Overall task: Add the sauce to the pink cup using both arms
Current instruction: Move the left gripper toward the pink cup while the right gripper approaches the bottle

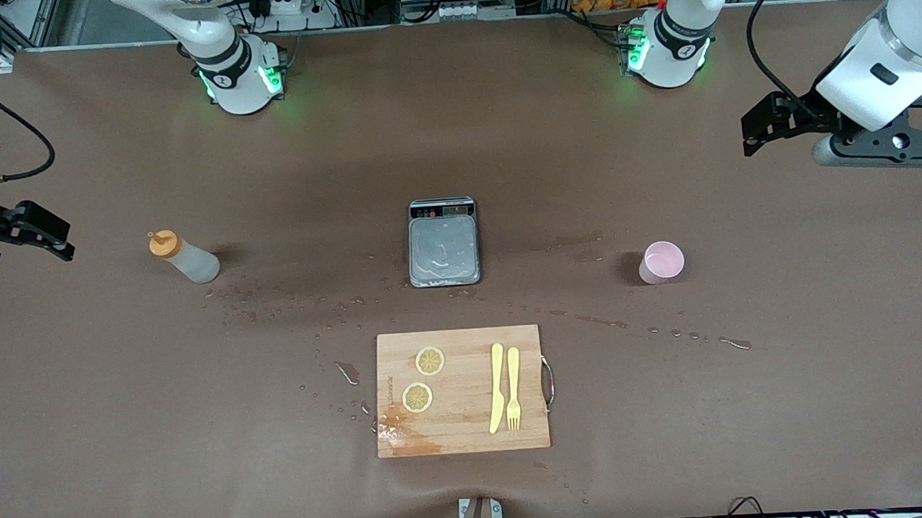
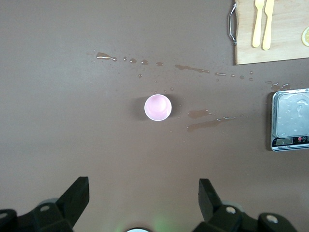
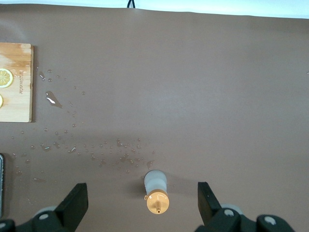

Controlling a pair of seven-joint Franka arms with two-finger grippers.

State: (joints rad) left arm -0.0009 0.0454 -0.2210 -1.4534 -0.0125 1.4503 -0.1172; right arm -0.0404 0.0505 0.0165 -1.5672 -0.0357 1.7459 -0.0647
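On a brown, water-spotted table (image 1: pixel 121 403), 2 white robot arms hang in the air at either end, each with its fingers spread wide and nothing held. The left gripper (image 1: pixel 758 129) is up over the bare table at the left arm's end, and its wrist view looks straight down on the pink cup (image 2: pixel 158 107), which stands upright on the cloth between the 2 black fingers (image 2: pixel 75 198) framing that view. The right gripper (image 1: pixel 38 238) hovers over the table edge at the right arm's end, and its own fingers (image 3: pixel 75 203) sit wide on either side of the sauce (image 3: pixel 155 189) seen from above. In the front view the sauce (image 1: pixel 185 258), a whitish bottle with an orange nozzle cap, stands on the table toward the right arm's end, near the right gripper, while the pink cup (image 1: pixel 661 262) stands toward the left arm's end. Between the 2 sits a grey scale (image 1: pixel 443 242), its tray wet with droplets. Nearer the front camera than the scale lies a wooden cutting board (image 1: pixel 464 432) carrying 2 lemon slices (image 1: pixel 430 361), a yellow knife (image 1: pixel 497 387) and a yellow fork (image 1: pixel 513 388) side by side. Small puddles and drops (image 1: pixel 734 343) trail across the cloth between bottle, board and cup.
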